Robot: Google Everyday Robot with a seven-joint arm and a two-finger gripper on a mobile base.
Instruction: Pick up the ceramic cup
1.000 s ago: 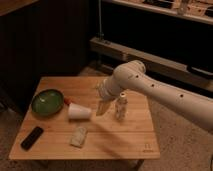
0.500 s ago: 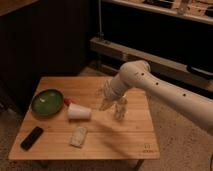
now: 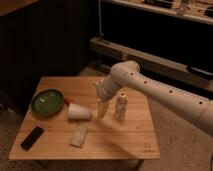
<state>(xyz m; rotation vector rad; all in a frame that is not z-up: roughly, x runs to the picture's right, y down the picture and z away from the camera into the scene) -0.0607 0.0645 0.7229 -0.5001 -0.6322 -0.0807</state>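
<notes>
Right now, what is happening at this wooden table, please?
A robot arm reaches over the table with its gripper, well above it between the ceramic cup and a small clear bottle. The white cup seems to lie on its side beside the green bowl and is not lifted yet. A whitish packet and a black object lie nearer the front edge.

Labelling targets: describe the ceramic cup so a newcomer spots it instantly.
On the wooden table, look just right of the green bowl. The ceramic cup lies there on its side, left of the gripper. It is plain white and tapered, unlike the clear bottle or flat packet.
</notes>
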